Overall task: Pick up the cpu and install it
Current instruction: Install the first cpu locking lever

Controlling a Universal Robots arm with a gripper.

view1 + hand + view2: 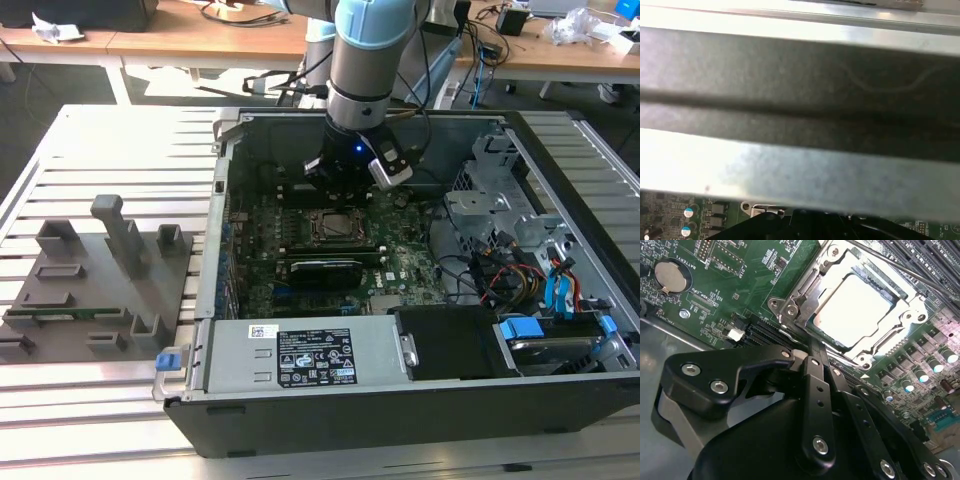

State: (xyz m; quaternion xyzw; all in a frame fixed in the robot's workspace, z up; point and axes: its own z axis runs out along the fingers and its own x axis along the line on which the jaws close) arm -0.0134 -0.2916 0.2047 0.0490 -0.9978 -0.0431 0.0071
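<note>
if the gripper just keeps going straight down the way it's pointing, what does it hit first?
Most likely the near edge of the metal socket frame that surrounds the cpu, judging by the second wrist view, where the gripper points at that edge. Depth is unclear, so it may meet the green motherboard beside the frame instead.

Inside the open computer case [215, 290], the gripper [338, 178] hangs low over the motherboard [260, 255], its fingertips lost in shadow in the exterior view. In the second wrist view the gripper's black linkage blocks part of the near edge of the socket frame [790, 310], and glare washes out the cpu [855, 307] top, hiding any surface detail. In the first wrist view a blurred metal case wall [800, 170] covers nearly everything, leaving a thin strip of board.
</note>
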